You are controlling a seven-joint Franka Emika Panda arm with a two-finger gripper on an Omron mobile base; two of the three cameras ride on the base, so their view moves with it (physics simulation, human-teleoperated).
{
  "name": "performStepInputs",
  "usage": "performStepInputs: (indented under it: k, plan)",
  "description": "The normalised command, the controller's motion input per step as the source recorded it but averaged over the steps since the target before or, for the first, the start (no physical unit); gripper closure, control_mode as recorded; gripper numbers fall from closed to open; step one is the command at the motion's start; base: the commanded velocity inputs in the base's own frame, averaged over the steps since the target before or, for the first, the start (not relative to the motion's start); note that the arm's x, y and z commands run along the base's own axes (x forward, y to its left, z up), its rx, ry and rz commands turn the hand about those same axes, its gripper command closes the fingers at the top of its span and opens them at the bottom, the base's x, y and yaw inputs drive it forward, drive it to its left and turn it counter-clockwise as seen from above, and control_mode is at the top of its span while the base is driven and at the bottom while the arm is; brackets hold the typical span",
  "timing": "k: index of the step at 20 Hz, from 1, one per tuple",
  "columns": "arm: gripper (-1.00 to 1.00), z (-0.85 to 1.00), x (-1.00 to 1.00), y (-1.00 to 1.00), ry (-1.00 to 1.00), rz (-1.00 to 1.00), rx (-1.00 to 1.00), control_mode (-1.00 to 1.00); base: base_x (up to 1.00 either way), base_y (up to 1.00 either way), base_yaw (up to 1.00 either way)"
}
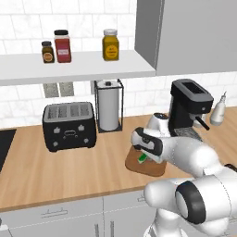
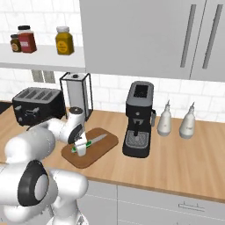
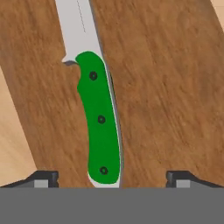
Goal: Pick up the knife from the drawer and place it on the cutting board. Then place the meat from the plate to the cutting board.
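lying flat on cutting board (image 3: 175, 87): knife (image 3: 101, 118).

Pretty standard kitchen: white tile wall (image 1: 28, 18) behind a light wood counter (image 1: 69, 171), grey cabinets (image 2: 145, 35) up top and pale drawer fronts (image 1: 55, 214) below. A white shelf (image 1: 74, 65) holds three spice jars (image 1: 62, 46), with a black toaster (image 1: 69, 126) and a paper towel holder (image 1: 109, 105) underneath. Further right there's a black coffee machine (image 2: 139, 118) and two white bottles (image 2: 176, 121).
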Motion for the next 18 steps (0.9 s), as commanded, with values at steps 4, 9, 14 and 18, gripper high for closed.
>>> performStepInputs:
  k: [4, 9, 14, 18]
  plan:
    - [-1.00, 0.19, -0.78, 0.00, 0.00, 0.00, 0.00, -1.00, 0.00, 0.00, 0.00]
    - [-1.00, 0.48, -0.73, -0.01, 0.00, 0.00, 0.00, -1.00, 0.00, 0.00, 0.00]
    - [-1.00, 0.59, -0.44, -0.10, 0.00, 0.00, 0.00, -1.00, 0.00, 0.00, 0.00]
    - [-1.00, 0.12, -0.32, -0.18, 0.00, 0.00, 0.00, -1.00, 0.00, 0.00, 0.00]
